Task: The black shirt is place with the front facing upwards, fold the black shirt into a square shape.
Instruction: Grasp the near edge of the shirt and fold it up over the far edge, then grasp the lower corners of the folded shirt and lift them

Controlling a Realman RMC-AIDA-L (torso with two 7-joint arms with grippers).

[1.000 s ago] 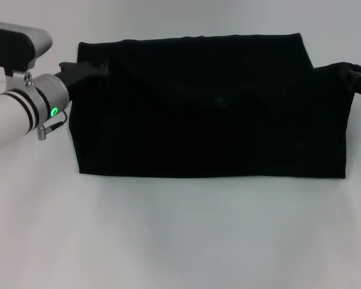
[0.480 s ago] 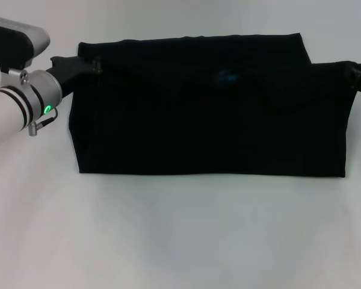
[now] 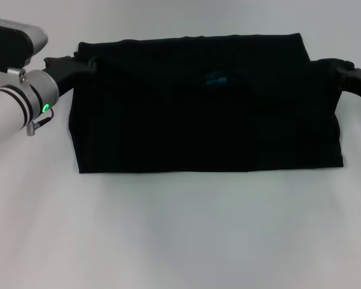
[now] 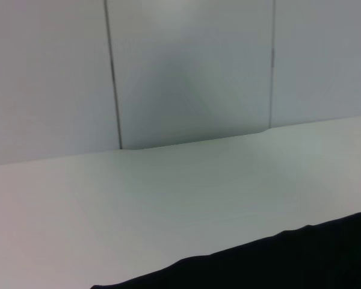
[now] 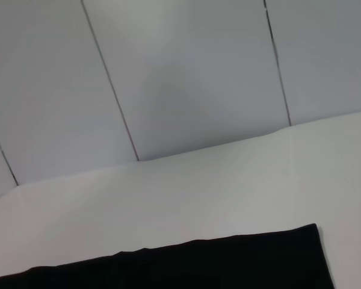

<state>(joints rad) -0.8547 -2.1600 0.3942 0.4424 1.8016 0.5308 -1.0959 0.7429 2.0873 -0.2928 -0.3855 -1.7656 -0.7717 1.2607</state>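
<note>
With each claw, left [image 3: 78, 65] and right [image 3: 325, 65], at a far corner of the shirt [image 3: 204, 120], grip unclear, a snagged corner could drag the fold askew on the worktop [image 3: 180, 241].

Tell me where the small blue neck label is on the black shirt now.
In the head view, the blue label sits on the black shirt, near its far edge and slightly right of centre, between the left hand and right hand.

Black shirt [image 3: 204, 120]: plain black, small blue neck label [image 3: 216, 79]. Table [image 3: 180, 241]: plain white. Left arm [image 3: 12, 108]: white, silver wrist with black bands, green indicator light [image 3: 46, 109].
</note>
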